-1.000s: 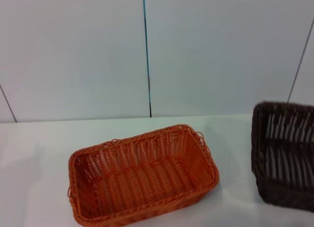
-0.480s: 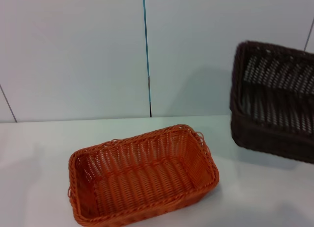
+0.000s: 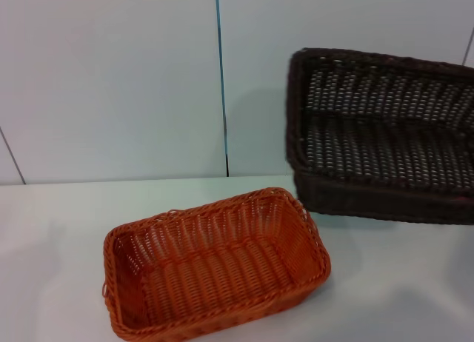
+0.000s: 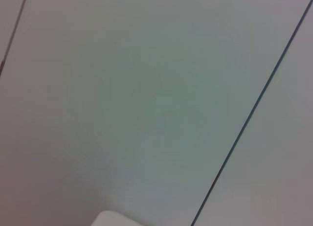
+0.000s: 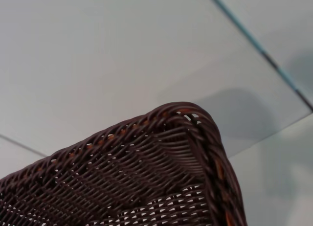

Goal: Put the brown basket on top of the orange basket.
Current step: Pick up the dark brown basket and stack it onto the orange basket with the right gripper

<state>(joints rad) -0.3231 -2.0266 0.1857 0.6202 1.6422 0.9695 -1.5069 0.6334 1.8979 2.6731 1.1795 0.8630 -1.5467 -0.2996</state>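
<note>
Neither gripper is seen in any view, so the state of the fingers cannot be told. From the right wrist view, filled by a rim corner of the brown basket [image 5: 146, 177], it is judged that the right arm carries this basket; the left wrist view shows only wall.

In the head view the brown basket [image 3: 381, 135] is held clear of the white table [image 3: 59, 231], tilted with its open side towards the camera, its long axis running left to right. The orange basket [image 3: 215, 264] rests upright on the table, below and to the robot's left of it, long axis turned slightly askew. A leftward, downward carry with levelling and slight turning is judged necessary.
</note>
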